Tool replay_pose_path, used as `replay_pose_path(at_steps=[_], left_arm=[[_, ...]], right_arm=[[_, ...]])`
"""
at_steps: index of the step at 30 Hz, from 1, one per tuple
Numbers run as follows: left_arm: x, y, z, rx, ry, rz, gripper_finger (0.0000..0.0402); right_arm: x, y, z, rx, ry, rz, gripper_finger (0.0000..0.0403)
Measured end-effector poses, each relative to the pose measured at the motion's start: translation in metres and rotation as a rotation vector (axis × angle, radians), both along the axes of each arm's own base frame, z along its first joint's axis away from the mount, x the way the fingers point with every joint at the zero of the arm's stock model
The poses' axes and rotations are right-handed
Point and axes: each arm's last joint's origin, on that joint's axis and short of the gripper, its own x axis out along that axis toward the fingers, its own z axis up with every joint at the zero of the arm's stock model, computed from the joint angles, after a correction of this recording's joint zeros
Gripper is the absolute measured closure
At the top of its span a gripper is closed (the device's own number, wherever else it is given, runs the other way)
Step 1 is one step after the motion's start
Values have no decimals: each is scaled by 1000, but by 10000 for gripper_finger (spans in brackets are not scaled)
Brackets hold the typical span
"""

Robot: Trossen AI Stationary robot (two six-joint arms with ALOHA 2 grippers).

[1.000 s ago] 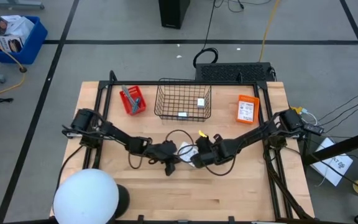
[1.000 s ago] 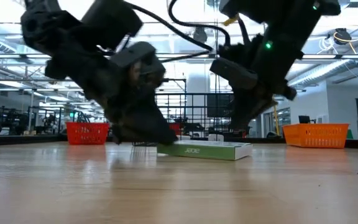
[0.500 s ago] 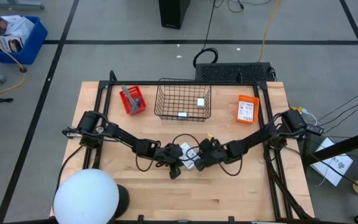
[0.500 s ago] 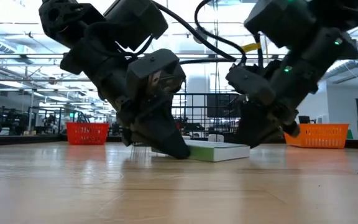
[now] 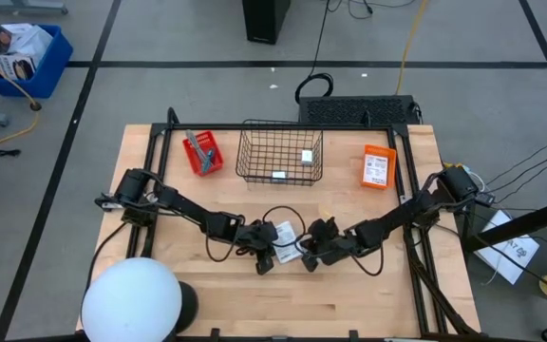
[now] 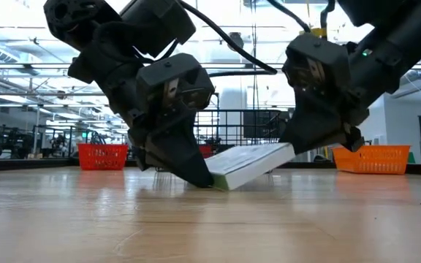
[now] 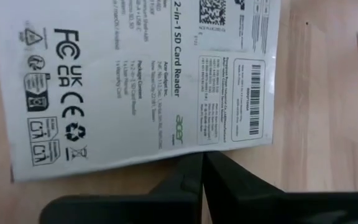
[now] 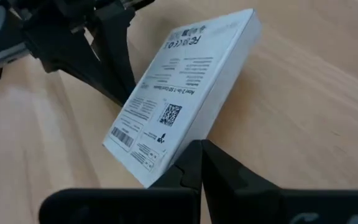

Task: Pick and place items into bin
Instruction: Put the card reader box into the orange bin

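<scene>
Bench (image 5: pixel 203 304) middle holds both arms meeting over a flat white packet (image 6: pixel 248 164), tilted up on one edge. It looks light, stiff, slippery; grip its thin edges. Left gripper (image 6: pixel 196 175) and right gripper (image 6: pixel 292 150), fingers closed, press opposite ends.

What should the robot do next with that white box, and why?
Probably open the left hand and grip the raised white box. The right hand props one edge up, both hands are shut, and neither holds it for the wire bin.
</scene>
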Motion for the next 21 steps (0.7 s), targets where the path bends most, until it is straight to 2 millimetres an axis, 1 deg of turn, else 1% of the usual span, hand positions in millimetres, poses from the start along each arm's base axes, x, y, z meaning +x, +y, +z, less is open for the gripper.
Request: replay_pose_path(at_steps=[6, 13, 18, 21], left_arm=[[0, 0, 0, -9, 4, -12, 397], [-1, -1, 0, -23, 7, -21, 379], [0, -1, 0, -37, -1, -44, 396], [1, -2, 2, -41, -27, -48, 393]], right_arm=[[1, 0, 1, 1, -14, 2, 403], [3, 3, 4, 4, -53, 18, 403], [4, 8, 8, -1, -91, 33, 403], [5, 9, 11, 0, -119, 26, 403]])
